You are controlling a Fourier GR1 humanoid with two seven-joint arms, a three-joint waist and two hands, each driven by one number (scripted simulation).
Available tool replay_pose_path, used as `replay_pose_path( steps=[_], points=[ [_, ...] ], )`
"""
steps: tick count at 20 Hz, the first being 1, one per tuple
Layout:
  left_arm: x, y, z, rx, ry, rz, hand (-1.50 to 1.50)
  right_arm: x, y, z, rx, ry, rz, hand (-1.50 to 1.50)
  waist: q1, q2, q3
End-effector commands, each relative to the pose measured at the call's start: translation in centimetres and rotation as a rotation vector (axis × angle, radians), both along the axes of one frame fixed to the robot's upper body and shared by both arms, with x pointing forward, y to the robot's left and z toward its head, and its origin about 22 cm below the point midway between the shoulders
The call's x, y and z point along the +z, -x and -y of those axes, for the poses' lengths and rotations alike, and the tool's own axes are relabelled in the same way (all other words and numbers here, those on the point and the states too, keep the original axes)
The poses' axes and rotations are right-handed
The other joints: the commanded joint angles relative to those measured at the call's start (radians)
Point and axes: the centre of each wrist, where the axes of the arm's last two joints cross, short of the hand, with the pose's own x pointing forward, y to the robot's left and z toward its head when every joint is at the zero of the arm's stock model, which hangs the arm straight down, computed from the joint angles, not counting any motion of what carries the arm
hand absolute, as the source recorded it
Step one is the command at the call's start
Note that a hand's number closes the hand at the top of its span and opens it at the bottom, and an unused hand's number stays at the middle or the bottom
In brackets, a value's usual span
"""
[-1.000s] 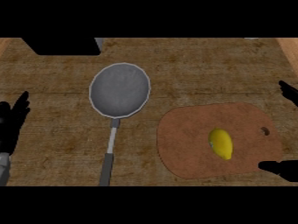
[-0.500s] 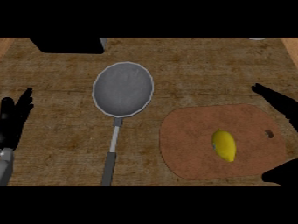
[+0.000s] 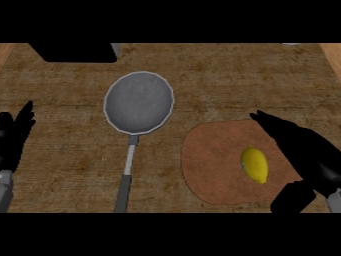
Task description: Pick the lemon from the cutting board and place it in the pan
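Approach step: the right hand (image 3: 311, 159), fingers spread open, hovers just at 3 o'clock of the lemon (image 3: 255, 165) lying on the cutting board (image 3: 210, 165); next, closing round it, then carrying toward 10 o'clock to the pan (image 3: 138, 102).

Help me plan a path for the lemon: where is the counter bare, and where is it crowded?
Bare wooden counter lies between the round grey pan and the brown cutting board. Crowded: the open right hand beside the yellow lemon. Left hand rests at the edge.
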Motion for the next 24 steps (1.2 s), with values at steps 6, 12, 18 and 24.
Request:
replay_pose_path(
  steps=[6,12,18,24],
  points=[
    [-0.7,0.7,-0.8,0.007,0.02,-0.025,0.0,-5.4,-0.8,-1.6,-0.017,0.124,-0.041,-1.5,-0.006,0.0,0.001],
    [-0.6,0.7,-1.2,0.016,-0.016,-0.007,0.0,-6.2,-1.9,-0.7,-0.01,0.143,-0.054,-1.5,-0.008,0.0,0.001],
    [-0.6,0.4,-0.1,0.009,0.008,-0.007,0.0,-7.9,-1.3,-1.2,-0.006,0.117,-0.074,-1.5,-0.009,0.0,0.001],
    [1.0,0.7,0.8,0.012,-0.012,0.008,0.0,-7.4,-1.1,-1.0,-0.022,0.107,-0.067,-1.5,-0.009,-0.001,0.001]
  ],
)
